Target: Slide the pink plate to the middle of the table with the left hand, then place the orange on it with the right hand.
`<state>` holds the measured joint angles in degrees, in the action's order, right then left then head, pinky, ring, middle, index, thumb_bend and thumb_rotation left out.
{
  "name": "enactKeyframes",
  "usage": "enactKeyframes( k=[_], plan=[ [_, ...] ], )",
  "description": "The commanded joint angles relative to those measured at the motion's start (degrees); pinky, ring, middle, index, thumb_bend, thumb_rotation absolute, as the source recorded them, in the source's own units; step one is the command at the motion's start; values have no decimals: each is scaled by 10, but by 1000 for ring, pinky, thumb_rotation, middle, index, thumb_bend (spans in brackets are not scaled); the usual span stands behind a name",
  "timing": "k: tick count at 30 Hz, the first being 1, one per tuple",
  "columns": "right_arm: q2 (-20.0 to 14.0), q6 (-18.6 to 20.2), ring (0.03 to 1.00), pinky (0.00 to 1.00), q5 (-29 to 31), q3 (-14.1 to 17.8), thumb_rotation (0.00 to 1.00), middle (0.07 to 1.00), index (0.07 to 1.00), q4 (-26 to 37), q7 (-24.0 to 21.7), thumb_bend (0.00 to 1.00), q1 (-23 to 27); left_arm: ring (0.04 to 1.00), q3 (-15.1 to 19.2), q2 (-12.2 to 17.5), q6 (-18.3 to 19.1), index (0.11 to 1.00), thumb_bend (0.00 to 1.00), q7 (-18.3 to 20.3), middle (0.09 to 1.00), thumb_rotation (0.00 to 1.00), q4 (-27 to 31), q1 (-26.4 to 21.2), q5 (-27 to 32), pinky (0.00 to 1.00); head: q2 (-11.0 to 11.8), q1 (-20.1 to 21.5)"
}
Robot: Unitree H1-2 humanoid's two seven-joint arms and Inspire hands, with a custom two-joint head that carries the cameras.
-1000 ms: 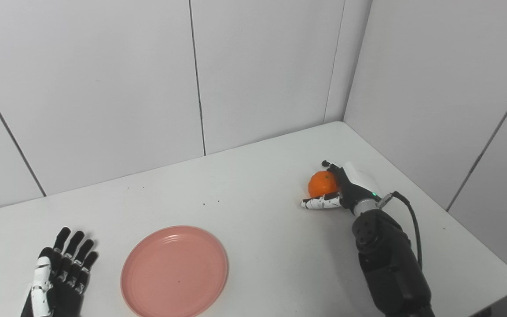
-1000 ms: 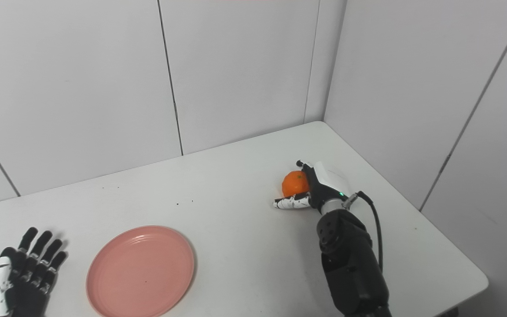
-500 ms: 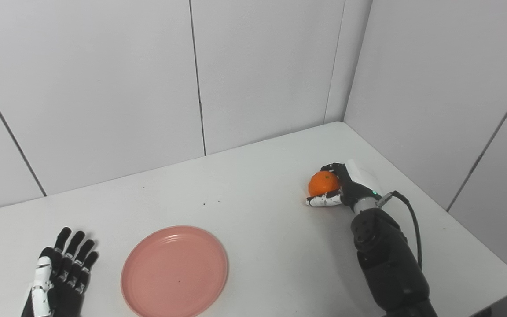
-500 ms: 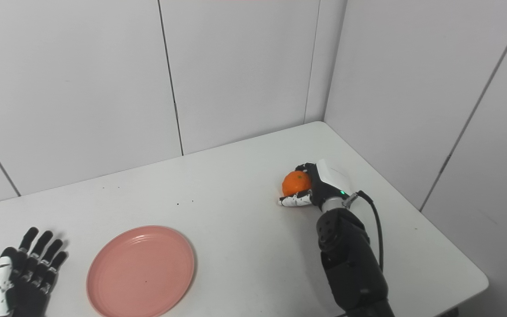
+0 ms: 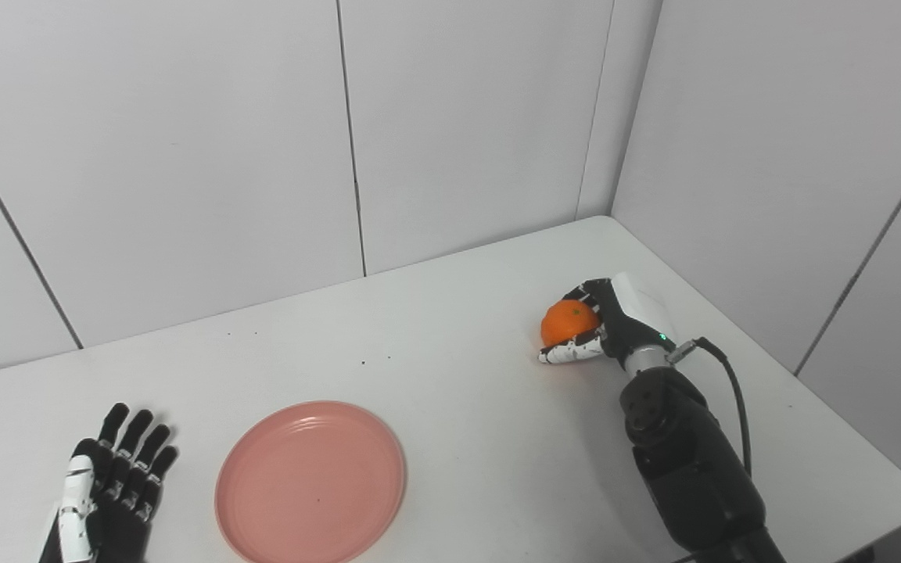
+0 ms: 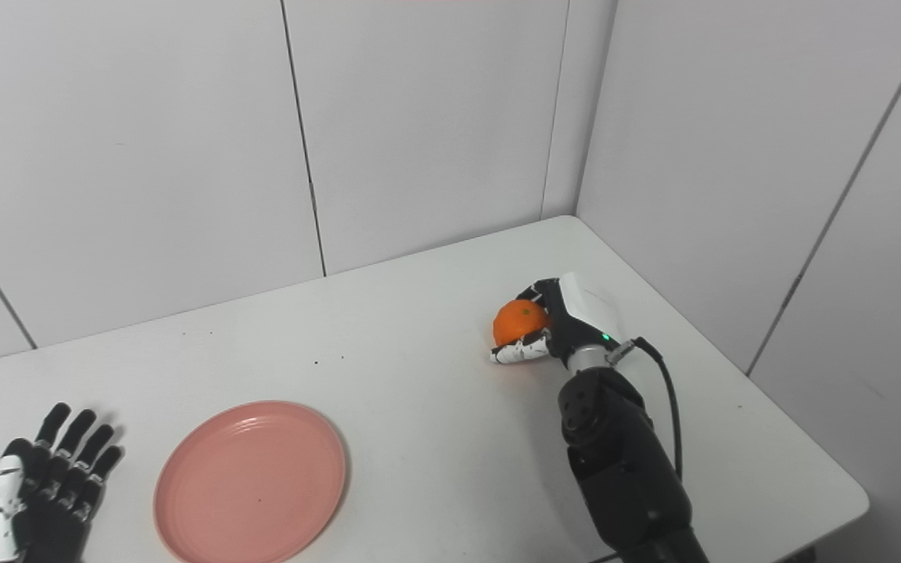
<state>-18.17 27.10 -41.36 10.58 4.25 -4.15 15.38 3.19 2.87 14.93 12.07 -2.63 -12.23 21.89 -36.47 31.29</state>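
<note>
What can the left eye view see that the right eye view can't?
Very little differs. Only the left eye view shows more wall left of the table. Only the right eye view shows more wall on the right. Both show the plate, the open left hand, and the right hand closed on the orange.

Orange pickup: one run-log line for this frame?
right hand: shut on orange | left hand: open, flat on table | pink plate: empty, left of centre
</note>
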Motion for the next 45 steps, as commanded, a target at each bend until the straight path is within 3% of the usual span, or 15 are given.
enactKeyframes(
  k=[1,10,13,20,27,36,45],
  plan=[
    [-19,-5,470,396,1,1,133,512,488,37,16,510,12,943,-7,-5,24,953,360,-15,960,1000,-3,18,-14,946,-1,-7],
    [-13,-3,460,383,-7,-15,134,500,488,130,-16,509,16,938,-15,-16,22,952,360,-21,956,1000,8,24,-25,944,-6,-50],
    [-17,-2,476,399,-18,-24,134,515,488,157,-37,511,19,938,-26,-25,22,945,367,-34,951,1000,18,28,-44,938,-10,-86],
    [-25,-9,458,377,-8,-48,134,507,488,167,-40,510,26,927,-43,-45,27,935,378,-52,940,1000,39,34,-73,926,-28,-154],
    [-3,-4,471,393,-18,-91,131,515,488,187,-59,512,34,926,-58,-58,21,941,389,-64,941,1000,42,34,-94,920,-40,-211],
    [8,-32,453,376,-11,-153,130,508,487,191,-63,512,46,920,-71,-76,27,929,391,-76,933,1000,46,34,-114,897,-38,-263],
    [58,-19,441,354,-26,-216,127,515,488,193,-73,513,56,919,-81,-91,36,921,378,-86,932,1000,51,34,-127,897,-38,-305]
  ],
)
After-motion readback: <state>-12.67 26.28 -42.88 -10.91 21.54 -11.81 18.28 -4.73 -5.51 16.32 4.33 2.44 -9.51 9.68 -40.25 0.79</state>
